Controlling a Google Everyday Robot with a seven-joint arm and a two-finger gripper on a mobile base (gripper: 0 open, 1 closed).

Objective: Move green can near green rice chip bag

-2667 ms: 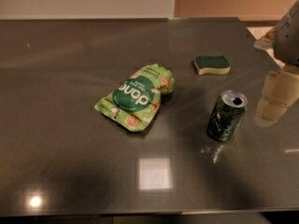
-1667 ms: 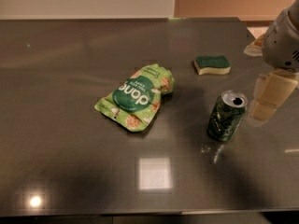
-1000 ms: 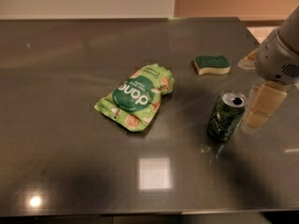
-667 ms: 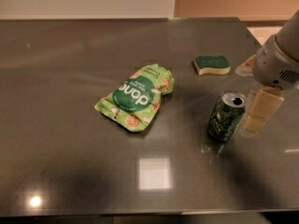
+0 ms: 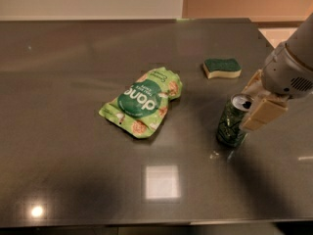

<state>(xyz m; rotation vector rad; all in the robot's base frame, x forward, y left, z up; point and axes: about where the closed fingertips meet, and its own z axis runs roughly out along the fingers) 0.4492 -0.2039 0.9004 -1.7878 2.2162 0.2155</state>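
Observation:
The green can (image 5: 232, 124) stands upright on the dark table (image 5: 73, 180), right of centre, its silver top showing. The green rice chip bag (image 5: 142, 102) lies flat at the table's middle, well to the can's left. My gripper (image 5: 246, 107) comes in from the right at the level of the can's top. It is open: one cream finger (image 5: 263, 113) lies in front of the can's upper right side, and the other shows behind the can's top. The can's rim sits at the mouth of the fingers, and I cannot tell whether they touch it.
A green-topped sponge (image 5: 222, 67) lies behind the can, toward the back right. The table's right edge and a pale floor patch (image 5: 274, 33) show at the upper right. Ceiling light glares show on the tabletop near the front.
My gripper has moved left and down from the right edge until its fingers reach the can's top. The can, the bag and the sponge have not moved.

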